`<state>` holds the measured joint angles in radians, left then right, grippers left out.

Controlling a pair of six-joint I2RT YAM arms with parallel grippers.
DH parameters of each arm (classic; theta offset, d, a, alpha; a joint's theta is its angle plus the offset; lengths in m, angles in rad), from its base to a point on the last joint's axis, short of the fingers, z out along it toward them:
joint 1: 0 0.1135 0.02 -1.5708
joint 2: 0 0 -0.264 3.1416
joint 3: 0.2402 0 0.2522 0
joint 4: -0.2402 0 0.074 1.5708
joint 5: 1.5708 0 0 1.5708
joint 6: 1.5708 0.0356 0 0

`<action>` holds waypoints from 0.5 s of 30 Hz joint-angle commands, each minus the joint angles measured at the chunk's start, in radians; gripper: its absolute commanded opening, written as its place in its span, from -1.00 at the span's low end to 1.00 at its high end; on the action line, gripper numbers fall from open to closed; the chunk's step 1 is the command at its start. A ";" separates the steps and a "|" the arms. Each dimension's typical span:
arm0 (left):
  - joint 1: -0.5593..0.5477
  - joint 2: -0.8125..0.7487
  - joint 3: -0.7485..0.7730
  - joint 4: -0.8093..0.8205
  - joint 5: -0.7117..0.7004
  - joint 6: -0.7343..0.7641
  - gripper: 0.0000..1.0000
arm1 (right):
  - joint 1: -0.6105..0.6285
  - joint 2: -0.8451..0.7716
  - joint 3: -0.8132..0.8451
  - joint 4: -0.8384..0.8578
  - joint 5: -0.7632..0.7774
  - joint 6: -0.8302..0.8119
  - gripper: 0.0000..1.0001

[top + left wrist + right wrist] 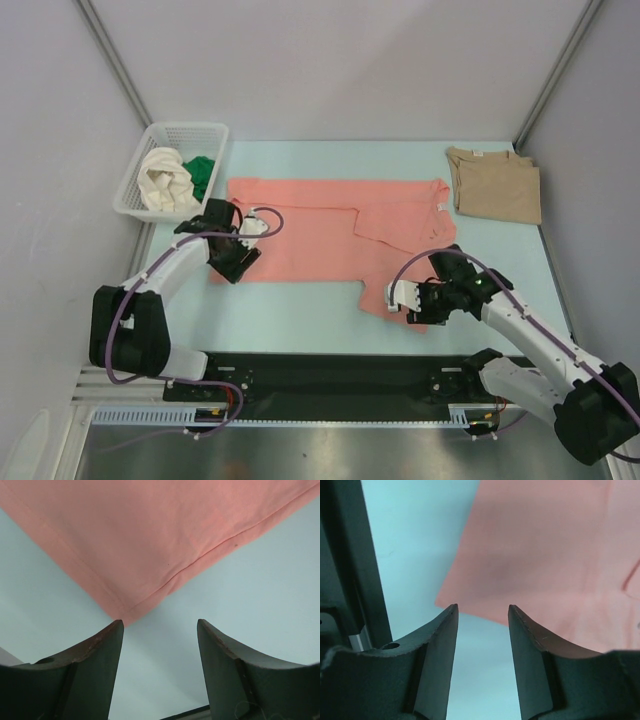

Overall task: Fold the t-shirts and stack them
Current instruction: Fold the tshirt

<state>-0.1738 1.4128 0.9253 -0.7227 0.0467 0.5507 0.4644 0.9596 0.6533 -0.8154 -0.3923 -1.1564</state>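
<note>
Hovering parted, empty: left claw [160, 622], right claw [483, 607] at salmon shirt [310, 225] corners; only top view shows folded tan shirt [497, 185].

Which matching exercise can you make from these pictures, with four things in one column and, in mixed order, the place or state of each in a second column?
Column one
1. pink t-shirt
2. tan t-shirt
3. green t-shirt
4. left gripper

Column two
A. folded, at the far right of the table
B. bundled inside the white basket
C. open, just short of a cloth corner
D. spread out across the middle of the table

Right pairs: 1-D, 2-A, 3-B, 4-C.
</note>
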 commanded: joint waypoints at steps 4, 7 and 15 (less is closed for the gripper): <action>0.033 -0.040 0.006 0.049 -0.033 0.018 0.32 | 0.011 0.065 -0.004 -0.037 0.058 -0.065 0.01; 0.045 -0.038 0.014 0.048 -0.041 0.005 0.32 | 0.011 0.080 -0.006 -0.057 0.033 -0.089 0.01; 0.079 -0.041 0.012 0.040 -0.044 0.008 0.31 | 0.010 0.128 -0.009 -0.146 0.003 -0.180 0.00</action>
<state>-0.1139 1.4063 0.9142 -0.6971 0.0048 0.5571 0.4702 1.0779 0.6418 -0.9043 -0.3611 -1.2774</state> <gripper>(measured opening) 0.656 0.502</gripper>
